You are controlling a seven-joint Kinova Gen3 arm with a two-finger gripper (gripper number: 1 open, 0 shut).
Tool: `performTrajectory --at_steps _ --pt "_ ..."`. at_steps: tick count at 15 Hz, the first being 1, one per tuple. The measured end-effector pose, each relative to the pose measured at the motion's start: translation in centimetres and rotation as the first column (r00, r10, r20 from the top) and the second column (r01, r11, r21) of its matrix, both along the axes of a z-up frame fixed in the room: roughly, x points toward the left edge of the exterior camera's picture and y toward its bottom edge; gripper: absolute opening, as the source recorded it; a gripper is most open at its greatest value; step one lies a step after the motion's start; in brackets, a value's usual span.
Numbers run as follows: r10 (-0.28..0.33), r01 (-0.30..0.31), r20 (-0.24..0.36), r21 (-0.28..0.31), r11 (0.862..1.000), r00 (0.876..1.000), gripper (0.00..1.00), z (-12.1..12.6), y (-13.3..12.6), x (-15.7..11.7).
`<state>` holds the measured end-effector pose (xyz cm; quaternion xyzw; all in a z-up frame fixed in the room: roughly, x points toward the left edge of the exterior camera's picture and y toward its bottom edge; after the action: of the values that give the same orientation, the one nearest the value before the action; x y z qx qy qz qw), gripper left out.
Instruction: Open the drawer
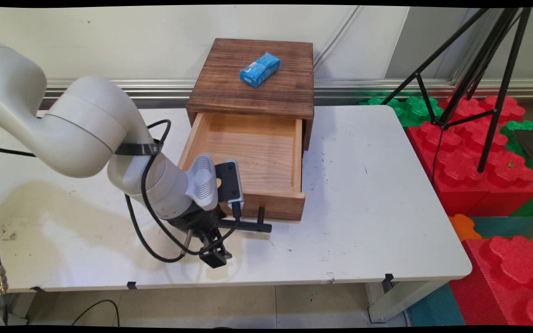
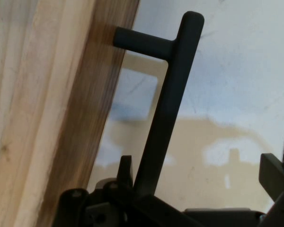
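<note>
A dark wooden cabinet [image 1: 229,90] stands at the back of the white table [image 1: 368,203], with a small blue carton [image 1: 260,69] lying on its top. Its light wooden drawer [image 1: 269,206] is pulled out toward the near side and holds nothing. A black bar handle [image 1: 248,226] sticks out of the drawer front. My gripper [image 1: 211,244] hangs low over the table at the left end of that handle. In the hand view the gripper [image 2: 199,172] is open, and the handle [image 2: 173,94] runs between the fingers, close to the left one [image 2: 126,169], beside the drawer front [image 2: 80,123].
Red and green foam blocks [image 1: 474,152] are stacked beyond the table's right edge. A black tripod [image 1: 479,69] stands on them, with a phone [image 1: 531,146] nearby. Black cables [image 1: 144,231] hang from the arm down to the table.
</note>
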<state>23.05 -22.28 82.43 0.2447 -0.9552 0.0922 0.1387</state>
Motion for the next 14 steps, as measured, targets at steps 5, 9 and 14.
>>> performTrajectory --at_steps 5,9,14 --pt "-0.001 0.001 0.000 0.010 1.000 1.000 1.00 0.1 1.0 0.0" --pt "-0.004 0.004 -0.001 0.019 1.000 1.000 1.00 0.1 1.8 -0.1" --pt "-0.010 0.010 -0.002 0.030 1.000 1.000 1.00 0.2 2.7 -0.1"
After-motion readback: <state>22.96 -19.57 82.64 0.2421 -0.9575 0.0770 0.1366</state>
